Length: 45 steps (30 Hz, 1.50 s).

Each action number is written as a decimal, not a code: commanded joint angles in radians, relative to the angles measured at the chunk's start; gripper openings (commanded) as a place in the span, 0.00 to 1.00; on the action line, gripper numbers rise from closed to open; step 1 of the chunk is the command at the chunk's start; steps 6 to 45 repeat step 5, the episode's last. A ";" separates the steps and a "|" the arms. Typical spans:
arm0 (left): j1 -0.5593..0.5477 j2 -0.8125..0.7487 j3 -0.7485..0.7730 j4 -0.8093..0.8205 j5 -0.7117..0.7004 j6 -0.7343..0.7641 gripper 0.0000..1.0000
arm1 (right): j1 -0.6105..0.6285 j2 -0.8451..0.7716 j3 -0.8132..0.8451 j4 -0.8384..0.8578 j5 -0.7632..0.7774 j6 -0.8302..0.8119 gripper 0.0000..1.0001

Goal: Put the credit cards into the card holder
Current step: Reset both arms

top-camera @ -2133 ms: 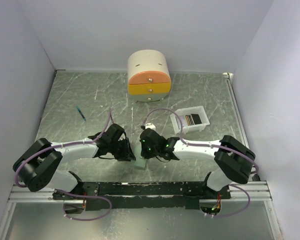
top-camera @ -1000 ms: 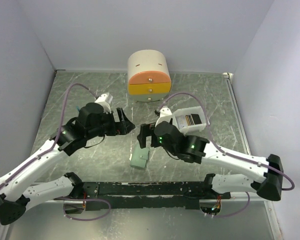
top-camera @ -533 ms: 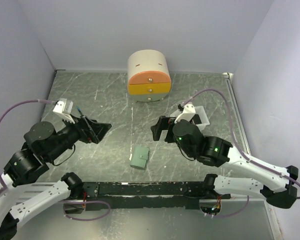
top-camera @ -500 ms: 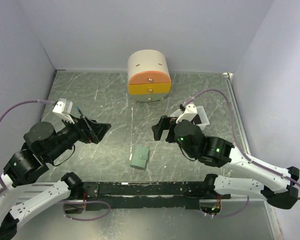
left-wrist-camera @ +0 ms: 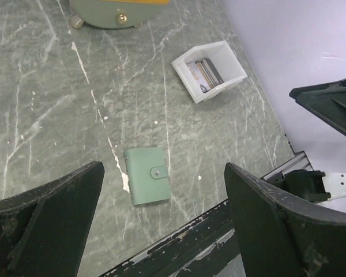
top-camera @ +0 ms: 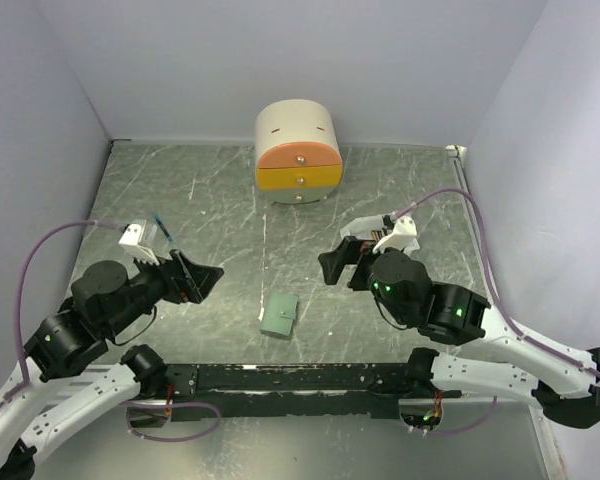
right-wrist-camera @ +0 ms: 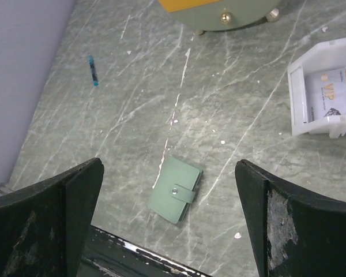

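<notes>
- Left gripper (top-camera: 202, 275): jaws spread wide, grasping nothing, raised over the left half of the table (top-camera: 180, 190).
- Right gripper (top-camera: 342, 265): jaws likewise fully parted and empty, raised over the right half.
- Wallet (top-camera: 279, 315): folded shut and flat on the table, near the dark rail (top-camera: 300, 378) at the near edge. It lies between the two grippers and touches neither.
- Top view gives the wallet as a grey-green square with a faint strap and snap. Both wrist views show more clearly the strap across one edge, with its round snap fastened.
- Cards (left-wrist-camera: 205, 72): inside the white tray (left-wrist-camera: 235, 60), well apart from the wallet, toward the right back.
- Left wrist view shows the whole tray, with several cards stacked at a lean, dark and pale mixed.
- Right wrist view cuts the tray at the frame edge but comes closer: a pale card lettered "VIP", with dark striped cards beside it.
- In top view the right wrist stands over the tray, yet some of the cards can be made out there.
- Pen (right-wrist-camera: 92, 62): teal and lying free near the left wall. It is plain in right wrist view, just beside the left wrist camera in top view, and outside left wrist view.
- Box (top-camera: 298, 150): whole only in top view, at the back centre. The wrist views catch just its lower edge, a knob and its feet.
</notes>
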 commanded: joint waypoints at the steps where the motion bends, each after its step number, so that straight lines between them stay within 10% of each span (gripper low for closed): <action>1: -0.005 0.003 -0.010 0.043 -0.003 -0.015 0.97 | -0.001 0.005 0.001 -0.017 0.022 0.015 1.00; 45: -0.005 0.024 0.002 0.034 0.001 -0.018 0.97 | -0.001 0.011 0.007 -0.020 0.034 0.017 1.00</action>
